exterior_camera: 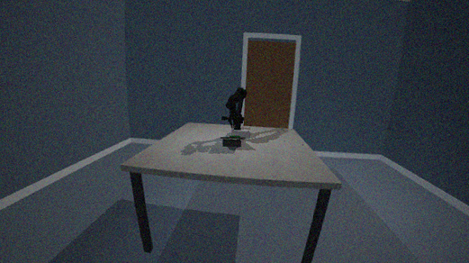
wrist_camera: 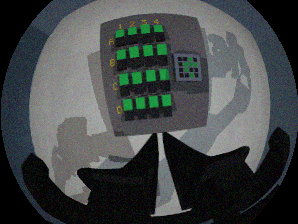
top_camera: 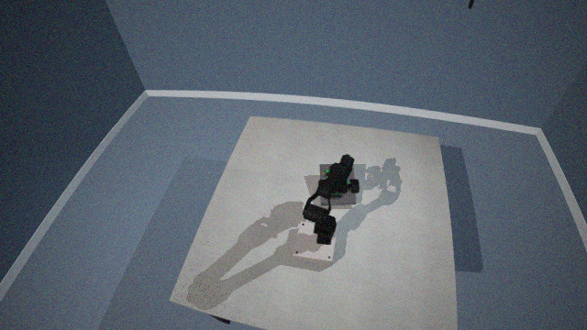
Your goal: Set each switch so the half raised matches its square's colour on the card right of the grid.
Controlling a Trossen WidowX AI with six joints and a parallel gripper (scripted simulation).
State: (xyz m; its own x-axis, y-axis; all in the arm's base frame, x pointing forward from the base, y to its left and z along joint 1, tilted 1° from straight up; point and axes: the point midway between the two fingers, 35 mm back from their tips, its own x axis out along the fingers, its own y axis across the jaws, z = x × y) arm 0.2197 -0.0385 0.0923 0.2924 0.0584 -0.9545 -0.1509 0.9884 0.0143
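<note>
The grey panel (top_camera: 350, 199) (exterior_camera: 231, 143) (wrist_camera: 187, 31) carries a grid of rocker switches (wrist_camera: 145, 70), rows A to D and columns 1 to 4 in the wrist view. Each switch shows a green far half and a dark near half; which halves are raised is hard to tell for most. The small card (wrist_camera: 188, 67) is right of the grid; its left column looks dark and green squares lie around its middle, but the squares are tiny and blurred. My gripper (wrist_camera: 159, 136) is shut and empty, its tips appearing just below the panel's near edge, above the panel level. The top view has the fingers hidden by the arm.
The black arm (top_camera: 339, 176) (exterior_camera: 236, 102) reaches over the panel and covers much of it in the top view. A white base plate (top_camera: 314, 252) lies under the arm's base. Arm shadows fall across the pale table (top_camera: 404, 257) (exterior_camera: 284, 165).
</note>
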